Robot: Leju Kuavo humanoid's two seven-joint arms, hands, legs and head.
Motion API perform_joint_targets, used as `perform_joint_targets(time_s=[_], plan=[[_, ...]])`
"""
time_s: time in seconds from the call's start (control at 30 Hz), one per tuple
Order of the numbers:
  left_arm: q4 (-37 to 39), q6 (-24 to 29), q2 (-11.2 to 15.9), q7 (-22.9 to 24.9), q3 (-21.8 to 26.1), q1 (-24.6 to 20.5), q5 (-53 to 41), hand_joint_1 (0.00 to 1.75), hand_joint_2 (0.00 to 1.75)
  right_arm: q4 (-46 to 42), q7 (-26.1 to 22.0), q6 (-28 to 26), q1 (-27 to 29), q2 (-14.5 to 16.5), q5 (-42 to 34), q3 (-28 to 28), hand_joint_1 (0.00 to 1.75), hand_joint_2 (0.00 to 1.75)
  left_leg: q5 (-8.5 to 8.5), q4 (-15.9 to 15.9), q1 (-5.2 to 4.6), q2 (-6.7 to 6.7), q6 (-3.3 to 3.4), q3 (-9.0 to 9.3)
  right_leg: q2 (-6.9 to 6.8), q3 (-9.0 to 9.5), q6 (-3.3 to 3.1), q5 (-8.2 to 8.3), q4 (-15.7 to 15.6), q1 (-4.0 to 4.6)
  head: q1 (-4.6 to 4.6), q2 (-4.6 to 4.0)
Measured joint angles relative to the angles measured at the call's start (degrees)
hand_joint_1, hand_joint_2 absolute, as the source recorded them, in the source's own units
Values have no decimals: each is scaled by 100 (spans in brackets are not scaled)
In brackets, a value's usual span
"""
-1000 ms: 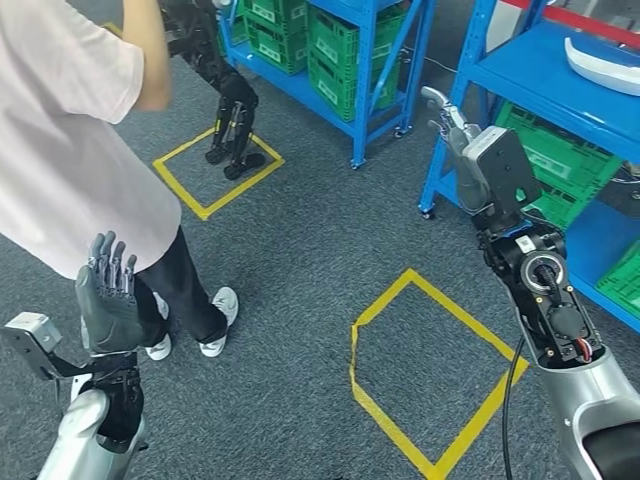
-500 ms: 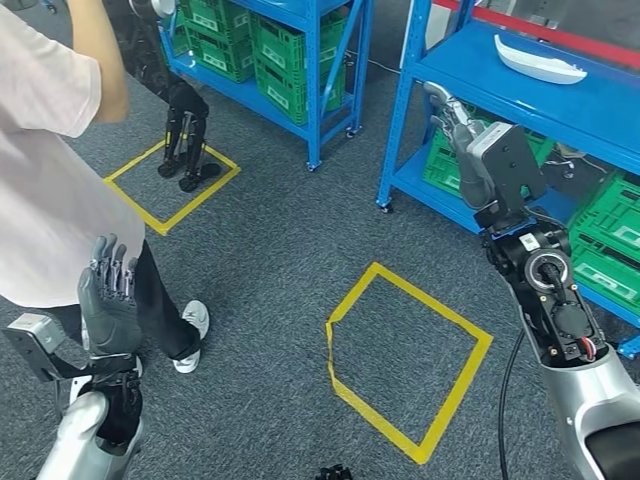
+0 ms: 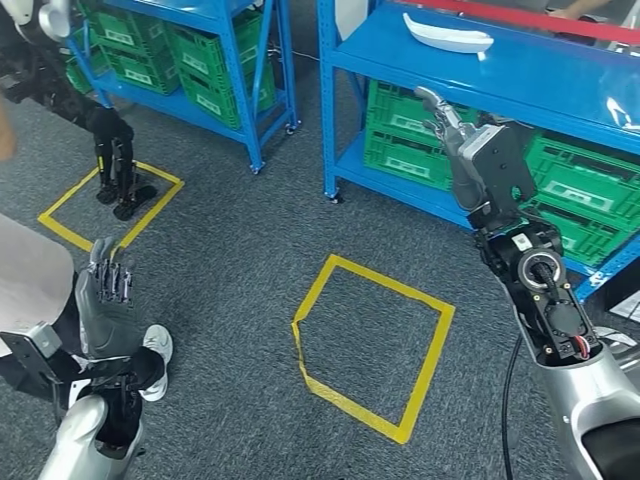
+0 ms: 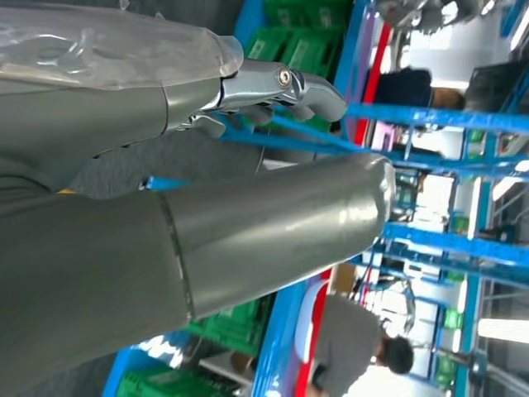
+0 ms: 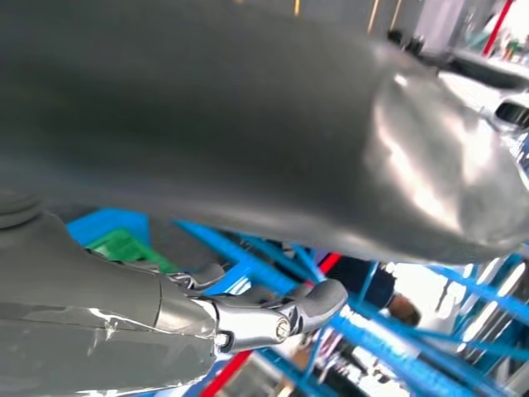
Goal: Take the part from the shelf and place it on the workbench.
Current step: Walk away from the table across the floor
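Observation:
A long white curved part [image 3: 447,38] lies on the blue shelf's top board [image 3: 528,78], ahead and to the right. My right hand [image 3: 447,122] is raised in front of that shelf, below and a little short of the part, fingers spread and holding nothing. In the right wrist view its thumb [image 5: 324,124] and fingers [image 5: 274,318] are apart with nothing between them. My left hand [image 3: 106,298] is held up at the lower left, fingers pointing upward, empty. The left wrist view shows its thumb [image 4: 262,240] and fingers [image 4: 281,83] apart.
Green crates [image 3: 423,135] fill the shelf's lower level. A second blue shelf [image 3: 226,60] with crates stands at the left. A yellow taped square [image 3: 370,345] marks the grey floor ahead. Another robot's legs [image 3: 117,170] stand in a far-left square. A person [image 3: 26,285] stands close beside my left arm.
The whole picture has slid left, so the camera has turned right; the shelf with the white part now sits nearer the middle. Both hands keep their pose.

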Motion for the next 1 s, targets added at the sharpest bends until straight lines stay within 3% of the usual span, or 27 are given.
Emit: perform_joint_targets(time_s=[0.03,0.07,0.17,0.23,0.3,0.37,0.43,0.5,0.53,0.57,0.67,0.73,0.8,0.83,0.9,0.93,1.0], plan=[[0,0,1,1,0,6,1,0,0,0,1,0,9,0,0,1,0,0,36,90,0,-13,15,-66,73,-6,-3,4,0,5,-5,0],[0,0,2,1,0,8,0,0,0,0,2,-1,12,0,0,0,0,0,173,-50,-2,-30,41,-20,145,-6,-3,8,0,9,-8,0],[0,-4,5,3,0,-15,-2,0,0,0,-1,-11,14,0,1,-6,0,0,757,-1222,-10,-287,172,504,351,-11,17,20,3,13,-17,0],[0,-8,2,8,0,-30,-2,0,0,0,-9,-25,34,0,5,-8,0,0,865,-1630,-25,-402,215,692,462,-39,63,35,-1,2,-18,0],[0,-10,-9,15,0,-46,-2,0,0,-1,-13,-39,75,-1,9,-15,0,0,871,-1696,-24,-301,228,720,554,-66,127,55,-19,-8,-19,0],[0,-18,-26,20,0,-68,-2,0,0,-4,-15,-52,99,-2,9,-43,0,0,908,-1782,2,-182,259,753,378,-146,176,-58,122,16,8,0],[3,-29,-37,25,0,-70,-2,0,0,-8,-18,-63,110,-1,9,-73,0,0,926,-1830,10,-65,286,770,69,-409,210,-411,717,34,62,0],[11,-35,-40,28,0,-55,-1,0,0,-9,-18,-66,137,0,9,-83,0,0,921,-1827,6,60,298,766,-51,-713,249,-706,1417,10,101,0],[16,-35,-40,29,0,-50,-1,0,0,-9,-18,-66,152,0,9,-85,0,0,916,-1823,6,123,295,764,-80,-757,268,-710,1541,-7,114,0],[20,-35,-41,32,0,-48,-1,0,0,-9,-19,-66,159,0,10,-87,0,0,908,-1814,10,183,286,762,-112,-695,287,-614,1450,-25,130,0],[24,-35,-42,36,0,-53,-1,0,0,-10,-27,-69,159,0,14,-93,0,0,844,-1714,11,345,202,750,-382,-130,325,-184,415,-28,179,0],[24,-38,-40,36,0,-58,-1,0,0,-11,-34,-70,160,0,15,-94,0,0,808,-1643,-10,441,145,731,-464,23,262,-123,76,2,178,0],[25,-41,-41,36,0,-68,5,0,0,-11,-47,-72,163,0,15,-94,0,0,802,-1626,-13,541,105,725,-330,-14,161,-98,79,9,128,0],[26,-40,-41,35,0,-76,9,0,0,-11,-58,-71,161,0,15,-94,0,0,766,-1592,2,509,73,716,-268,-23,127,-83,74,7,105,0],[26,-36,-37,27,0,-86,15,0,0,-10,-79,-69,144,1,15,-90,0,0,526,-1240,34,282,6,574,-164,-32,57,-49,61,-12,65,0],[27,-34,-32,23,0,-84,19,0,0,-8,-84,-68,136,4,15,-84,0,0,340,-900,46,135,-18,425,-116,-38,35,-39,59,-18,41,0],[37,-27,-21,20,0,-65,28,0,0,4,-85,-66,132,11,15,-66,0,0,32,-149,48,14,-32,65,-7,-56,4,-24,59,-13,5,0]])
